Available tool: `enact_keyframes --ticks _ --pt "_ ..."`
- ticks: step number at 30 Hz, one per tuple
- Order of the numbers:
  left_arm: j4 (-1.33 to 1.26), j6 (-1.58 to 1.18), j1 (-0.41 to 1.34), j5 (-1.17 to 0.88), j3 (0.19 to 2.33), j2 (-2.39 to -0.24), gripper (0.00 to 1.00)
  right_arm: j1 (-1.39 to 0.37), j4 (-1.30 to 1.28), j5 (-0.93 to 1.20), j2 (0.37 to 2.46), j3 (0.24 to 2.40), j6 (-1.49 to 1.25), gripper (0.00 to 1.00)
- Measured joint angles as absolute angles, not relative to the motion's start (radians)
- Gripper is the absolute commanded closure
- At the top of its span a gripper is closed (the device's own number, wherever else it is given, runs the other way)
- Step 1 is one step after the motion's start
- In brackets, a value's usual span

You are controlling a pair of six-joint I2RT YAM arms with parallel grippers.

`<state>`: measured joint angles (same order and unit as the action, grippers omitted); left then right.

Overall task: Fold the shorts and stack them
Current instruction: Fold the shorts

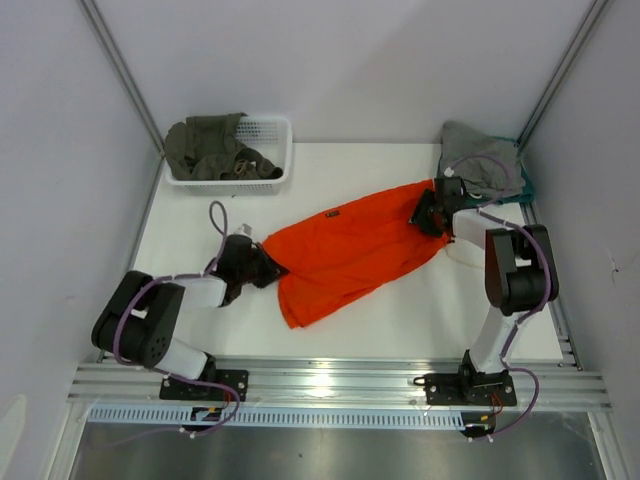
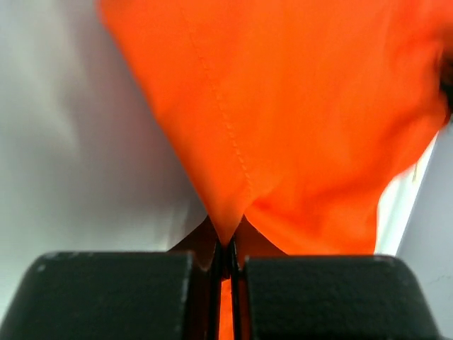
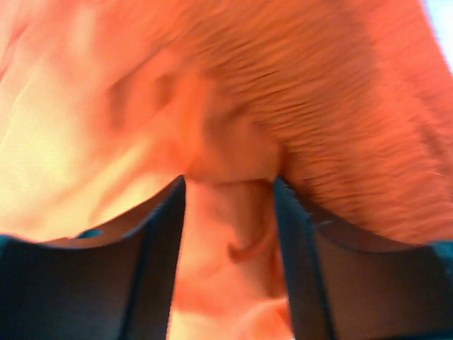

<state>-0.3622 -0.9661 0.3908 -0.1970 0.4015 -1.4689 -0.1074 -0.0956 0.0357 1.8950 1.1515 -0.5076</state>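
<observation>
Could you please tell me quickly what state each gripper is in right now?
The left gripper is closed, pinching a fold of the shorts.
The right gripper is closed on the shorts' bunched waistband.

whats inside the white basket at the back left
An olive-green garment is heaped in the white basket, filling its left and middle; the right end shows bare mesh. Anything beneath the garment is covered.

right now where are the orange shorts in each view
top external: orange shorts stretched diagonally mid-table between left tool and right tool.
left wrist: fills top and right, corner pinched in the left tool.
right wrist: fills the frame, bunched in the right tool.
shared landmark: white table, also at left in left wrist.
</observation>
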Motion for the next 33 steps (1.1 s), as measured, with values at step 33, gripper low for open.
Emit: enact_keyframes --ticks 33 --pt "0.335 -0.304 0.054 0.076 1.13 -1.82 1.0 0.045 0.171 0.516 1.614 0.76 -0.611 0.04"
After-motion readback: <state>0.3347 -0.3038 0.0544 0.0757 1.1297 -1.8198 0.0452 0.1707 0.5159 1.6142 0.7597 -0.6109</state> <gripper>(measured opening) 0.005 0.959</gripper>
